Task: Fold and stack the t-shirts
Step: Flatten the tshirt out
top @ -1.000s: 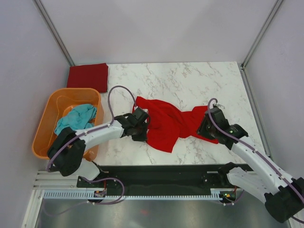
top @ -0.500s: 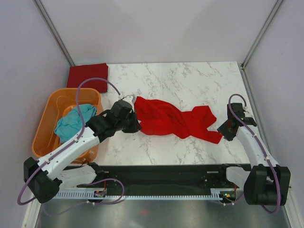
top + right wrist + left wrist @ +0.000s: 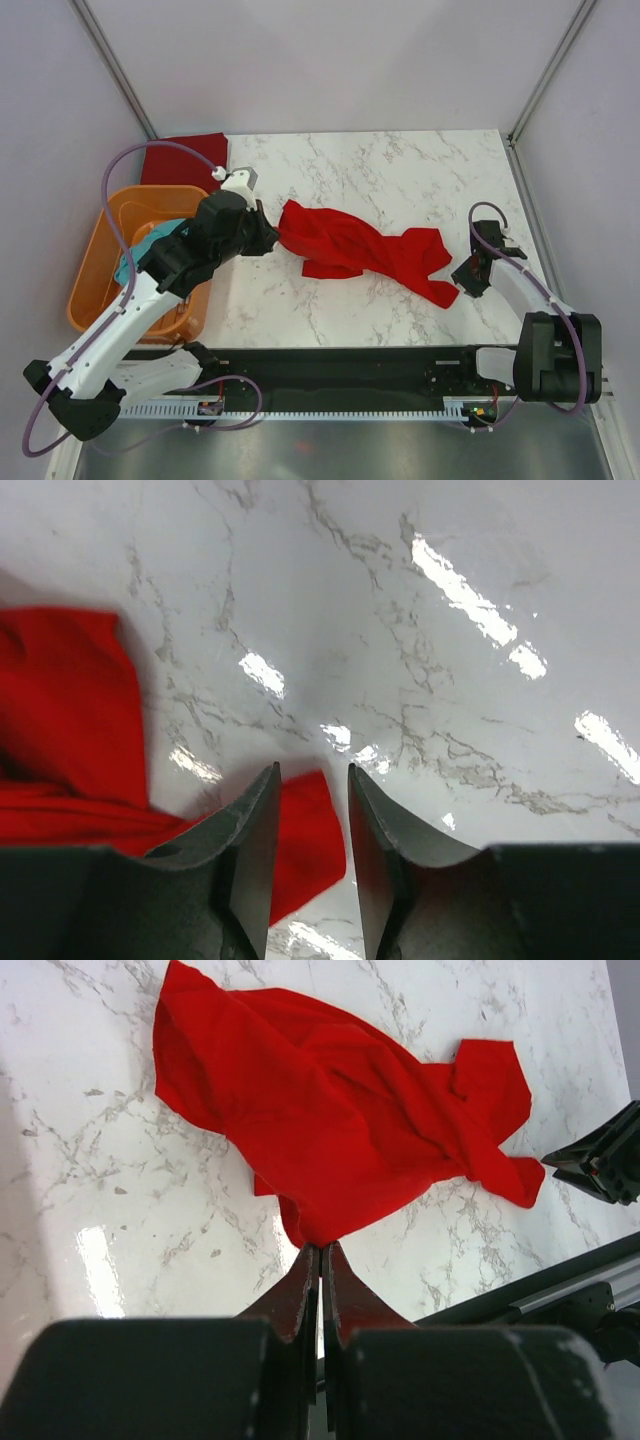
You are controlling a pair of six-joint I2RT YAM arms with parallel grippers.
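Working bright red t-shirt (image 3: 360,252), lying twisted, unfolded on desk (image 3: 400,170). Clenching left end effector (image 3: 268,232) on its left edge; hovering right end effector (image 3: 468,275), released, at right tip. Judging maroon t-shirt (image 3: 185,160) folded far-left; leaving teal t-shirt (image 3: 137,257) in orange basket (image 3: 95,250).

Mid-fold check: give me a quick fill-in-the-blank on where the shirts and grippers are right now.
1. The teal t-shirt lies inside the ____ basket.
2. The left gripper is shut on the bright red t-shirt, while the right gripper is ____.
3. The folded maroon t-shirt sits at the table's far ____ corner.
Missing words: orange; open; left.
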